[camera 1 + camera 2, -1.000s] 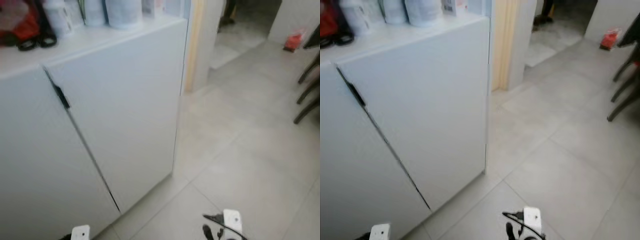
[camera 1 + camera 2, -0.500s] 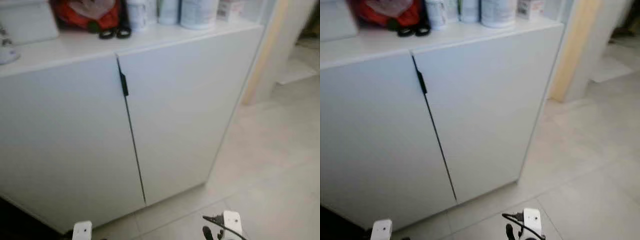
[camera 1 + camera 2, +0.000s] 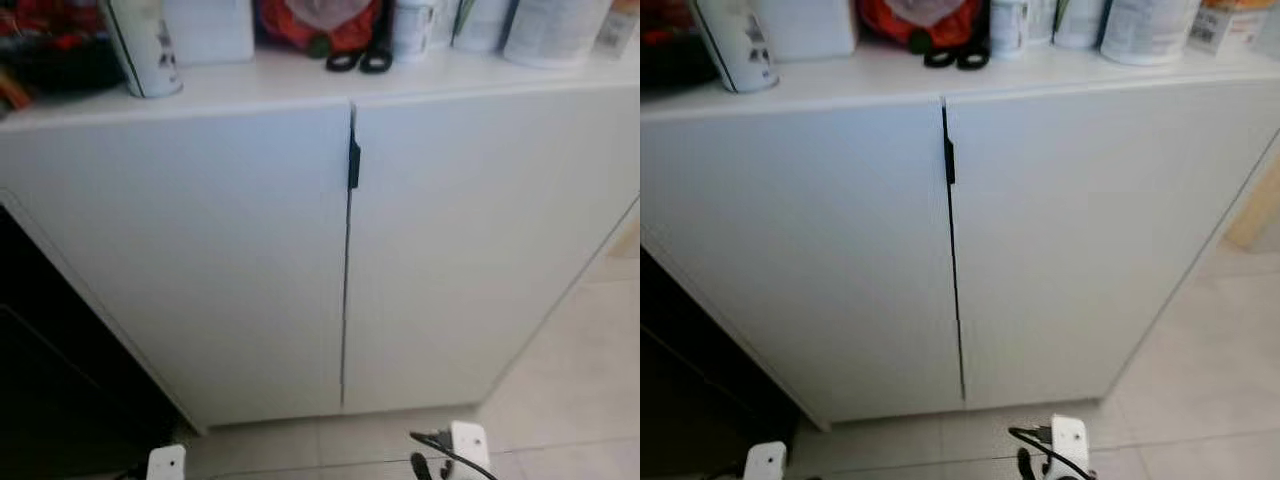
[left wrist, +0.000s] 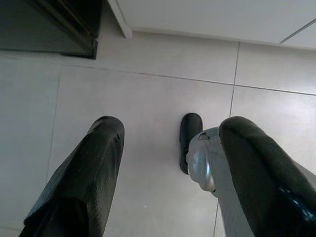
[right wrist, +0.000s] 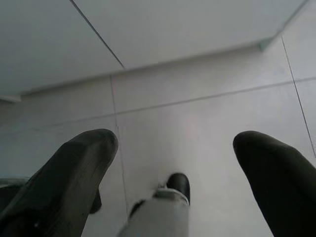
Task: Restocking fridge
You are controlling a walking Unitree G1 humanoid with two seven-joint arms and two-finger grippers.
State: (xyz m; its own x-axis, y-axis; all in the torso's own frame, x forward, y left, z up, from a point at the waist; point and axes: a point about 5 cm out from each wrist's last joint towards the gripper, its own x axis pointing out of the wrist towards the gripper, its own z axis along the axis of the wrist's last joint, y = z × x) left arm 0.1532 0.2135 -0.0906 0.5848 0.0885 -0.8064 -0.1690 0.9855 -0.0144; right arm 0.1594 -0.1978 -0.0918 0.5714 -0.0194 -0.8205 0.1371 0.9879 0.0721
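Observation:
A white two-door cabinet (image 3: 230,260) stands straight ahead, its doors closed, with a small black handle (image 3: 353,163) at the seam. Both arms hang low at my sides. My left gripper (image 4: 170,133) points down at the tiled floor, its fingers wide apart and holding nothing. My right gripper (image 5: 175,143) is likewise open over the tiles beside the cabinet's base. My own dark foot (image 4: 190,138) lies between the left fingers on the floor. No fridge can be made out for certain.
On the cabinet top stand a white canister (image 3: 140,50), a white box (image 3: 205,30), a red bag (image 3: 315,20) and several more canisters (image 3: 550,30). A dark mass (image 3: 50,390) borders the cabinet on the left. Pale floor tiles (image 3: 590,370) stretch to the right.
The whole picture has swung left: the cabinet, seen at an angle before, now faces me square on. The dark mass at the left has come into view; the doorway has gone.

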